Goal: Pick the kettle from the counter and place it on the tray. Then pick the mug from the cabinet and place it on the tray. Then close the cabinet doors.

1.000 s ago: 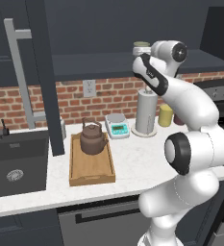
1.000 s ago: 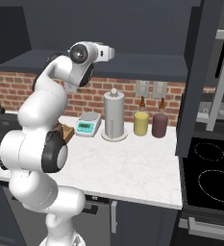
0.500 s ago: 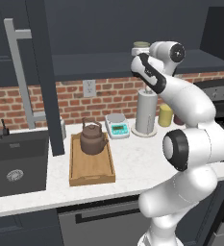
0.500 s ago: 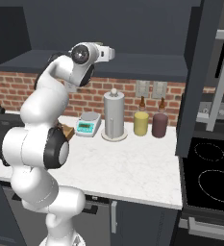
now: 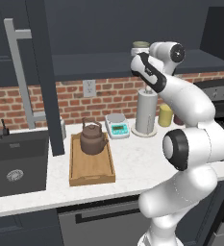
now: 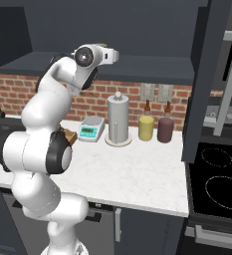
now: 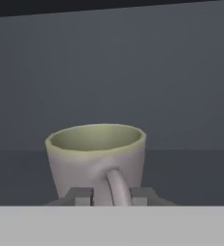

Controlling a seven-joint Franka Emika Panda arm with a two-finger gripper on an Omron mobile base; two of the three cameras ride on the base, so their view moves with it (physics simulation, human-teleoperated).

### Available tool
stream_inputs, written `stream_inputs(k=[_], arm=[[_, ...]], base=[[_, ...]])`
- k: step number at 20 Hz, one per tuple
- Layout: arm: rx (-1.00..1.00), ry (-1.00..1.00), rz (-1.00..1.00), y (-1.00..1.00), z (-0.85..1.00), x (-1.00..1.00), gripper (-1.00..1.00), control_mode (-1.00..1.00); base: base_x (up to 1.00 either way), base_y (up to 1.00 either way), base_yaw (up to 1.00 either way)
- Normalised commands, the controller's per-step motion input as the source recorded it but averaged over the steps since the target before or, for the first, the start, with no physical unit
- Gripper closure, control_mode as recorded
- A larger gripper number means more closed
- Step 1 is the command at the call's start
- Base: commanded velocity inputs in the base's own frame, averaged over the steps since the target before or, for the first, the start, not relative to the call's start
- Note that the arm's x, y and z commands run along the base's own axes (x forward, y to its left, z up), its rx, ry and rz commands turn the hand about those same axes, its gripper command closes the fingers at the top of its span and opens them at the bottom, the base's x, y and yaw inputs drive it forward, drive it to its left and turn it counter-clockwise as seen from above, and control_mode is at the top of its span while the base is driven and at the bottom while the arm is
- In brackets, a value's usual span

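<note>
— Mug position? Fingers?
— Grey-beige ceramic mug with greenish inside [image 7: 96, 158] upright on dark shelf of navy-grey upper wall cabinet [image 5: 108, 65], side handle toward camera. Two-finger gripper [image 7: 111, 196] right at it, fingertips [image 7: 80, 196] either side of handle, narrowed around it; actual contact impossible to tell
— Kettle?
— Squat dark-brown teapot-style kettle [image 5: 93, 138] seated on rectangular light-wood tray [image 5: 91, 169], on white marble-look counter [image 5: 132, 161] beside dark sink [image 5: 15, 161]
</note>
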Motion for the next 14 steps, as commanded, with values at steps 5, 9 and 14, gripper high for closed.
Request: stream_inputs(k=[5,9,14], arm=[[0.0,0.0,0.02,0.0,-0.05,0.0,1.0,-1.0],[0.0,0.0,0.0,0.0,-0.02,0.0,1.0,-1.0],[0.0,0.02,0.0,0.0,-0.01,0.0,1.0,-1.0]], base=[[0.0,0.0,0.0],[0.0,0.0,0.0],[0.0,0.0,0.0]])
